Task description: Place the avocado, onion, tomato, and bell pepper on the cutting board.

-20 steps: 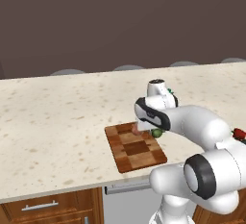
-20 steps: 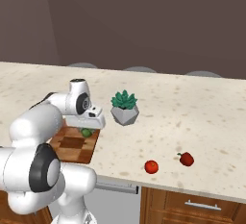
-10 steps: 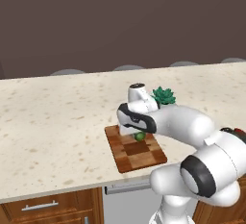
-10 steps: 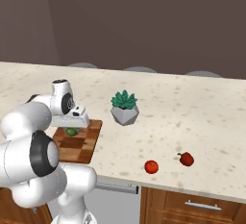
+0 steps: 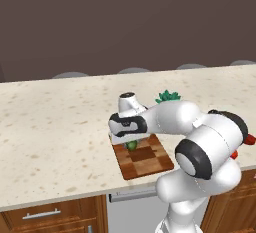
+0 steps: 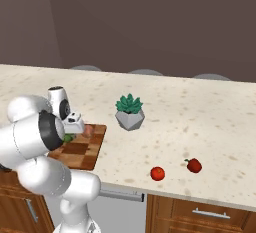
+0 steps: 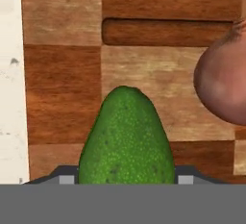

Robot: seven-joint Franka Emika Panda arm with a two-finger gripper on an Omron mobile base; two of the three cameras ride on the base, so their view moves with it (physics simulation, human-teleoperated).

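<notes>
While the tool (image 5: pixel 131 141) stays clamped on the avocado (image 7: pixel 126 139) just above the cutting board (image 5: pixel 150 160), the onion (image 7: pixel 225 86) lies right beside it.

Hand view: the avocado (image 7: pixel 126 139) is cut off at its lower end between the finger tips, and the onion (image 7: pixel 222 79) is cropped by the right edge. Left base view: the arm covers the onion, part of the board (image 5: pixel 145 159) and the lower plant (image 5: pixel 167 96); a red item (image 5: pixel 248 139) is half hidden behind the elbow. Right base view: the arm hides the board's (image 6: pixel 82 152) left part and a little of the avocado (image 6: pixel 67 138).
</notes>
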